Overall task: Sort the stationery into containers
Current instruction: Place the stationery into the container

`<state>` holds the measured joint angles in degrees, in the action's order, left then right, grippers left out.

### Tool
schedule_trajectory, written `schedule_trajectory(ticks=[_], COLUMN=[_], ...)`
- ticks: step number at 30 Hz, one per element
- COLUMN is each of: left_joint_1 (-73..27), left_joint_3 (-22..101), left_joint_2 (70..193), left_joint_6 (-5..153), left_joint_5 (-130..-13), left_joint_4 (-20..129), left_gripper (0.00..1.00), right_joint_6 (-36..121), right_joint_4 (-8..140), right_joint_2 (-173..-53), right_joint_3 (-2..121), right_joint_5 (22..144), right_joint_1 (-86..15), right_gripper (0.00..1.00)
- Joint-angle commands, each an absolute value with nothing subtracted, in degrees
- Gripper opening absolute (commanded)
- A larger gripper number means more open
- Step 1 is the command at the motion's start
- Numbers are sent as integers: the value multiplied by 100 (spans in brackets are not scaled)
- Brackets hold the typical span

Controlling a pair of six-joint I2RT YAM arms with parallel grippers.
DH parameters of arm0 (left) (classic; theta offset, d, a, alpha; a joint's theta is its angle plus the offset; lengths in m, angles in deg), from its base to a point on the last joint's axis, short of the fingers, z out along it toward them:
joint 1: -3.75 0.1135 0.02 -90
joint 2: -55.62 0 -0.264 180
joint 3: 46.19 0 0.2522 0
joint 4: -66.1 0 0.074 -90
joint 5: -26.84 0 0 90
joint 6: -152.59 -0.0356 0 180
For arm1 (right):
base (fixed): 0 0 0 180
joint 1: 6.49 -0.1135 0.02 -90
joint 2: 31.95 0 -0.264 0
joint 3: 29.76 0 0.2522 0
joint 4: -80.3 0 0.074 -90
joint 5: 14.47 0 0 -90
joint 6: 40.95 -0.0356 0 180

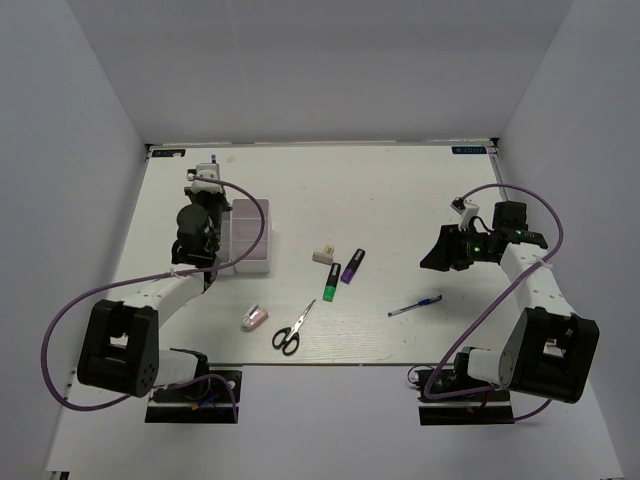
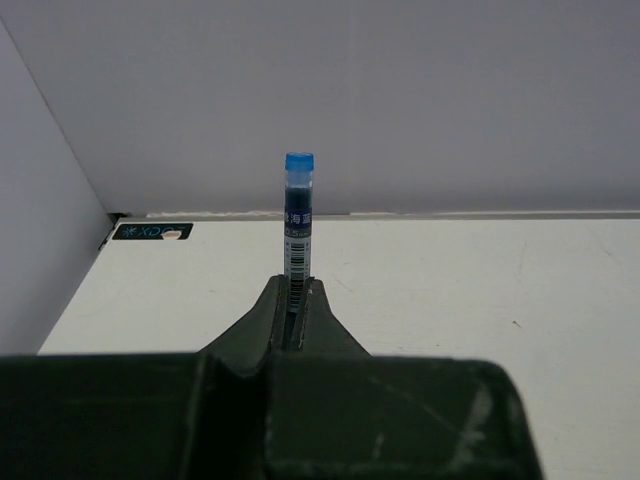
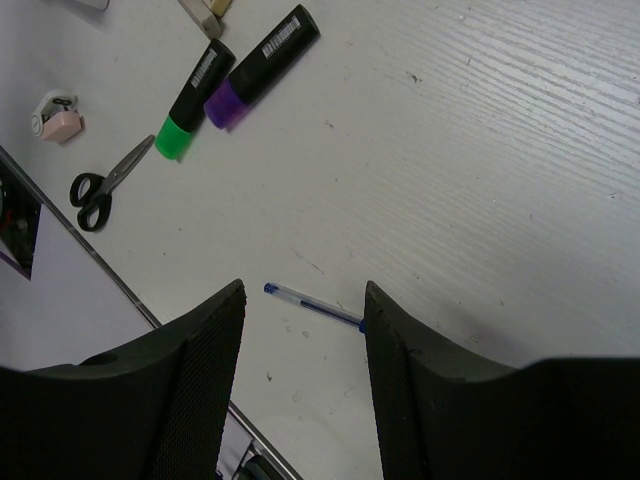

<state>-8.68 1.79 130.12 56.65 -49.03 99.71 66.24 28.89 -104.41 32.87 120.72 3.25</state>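
The right fingers point(image 3: 303, 298) hang open and empty above the thin blue pen point(image 3: 314, 306) on the counter point(image 1: 400, 200). The pen's long axis runs finger to finger, so the wrist probably needs turning. The left fingers point(image 2: 295, 300), clamped on a blue-capped tube point(image 2: 298, 215), stand by the organizer tray point(image 1: 255, 262).

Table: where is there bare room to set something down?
Bare: the far half of the table, between tray and right arm. Crowded: the near middle, holding green highlighter, purple highlighter, scissors, pen, pink block and beige block.

Black-and-white arms point(image 1: 165, 292), purple cables point(image 1: 100, 290), seemingly mesh-padded end effector point(image 3: 303, 295)
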Motion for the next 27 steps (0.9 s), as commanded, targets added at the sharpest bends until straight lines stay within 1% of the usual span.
schedule_trajectory(ticks=[1,11,14,15,17,19,20,22,23,25,27], left_joint_1=[-663,-425,-417,-425,-416,-416,-425,-417,-425,-425,-425], left_joint_3=[194,80,36,36,18,-25,-43,-122,-140,-149,-166], left_joint_2=[13129,13613,13692,13744,13780,13771,13745,13649,13579,13421,13271], left_joint_6=[5819,6110,6153,6180,6215,6215,6215,6443,6461,6522,6514], left_joint_5=[-4857,-4883,-4892,-4892,-4927,-4910,-4892,-4910,-4910,-4919,-4962], left_joint_4=[10279,10481,10569,10577,10595,10560,10560,10438,10393,10270,10016], left_gripper=[0,0,0,0,0,0,6,26,31,40,55], right_joint_6=[6742,6742,6751,6760,6760,6777,6777,6795,6804,6821,6830], right_joint_4=[2769,2761,2752,2752,2743,2752,2717,2725,2682,2690,2646], right_joint_2=[-10498,-10542,-10551,-10551,-10534,-10542,-10551,-10542,-10542,-10534,-10516], right_joint_3=[3322,3331,3340,3331,3331,3349,3340,3340,3349,3366,3366], right_joint_5=[12211,12158,12158,12176,12150,12150,12167,12167,12185,12193,12220], right_joint_1=[353,371,353,362,362,362,371,353,362,362,371], right_gripper=[54,56,62,62,68,71,74,76,79,79,79])
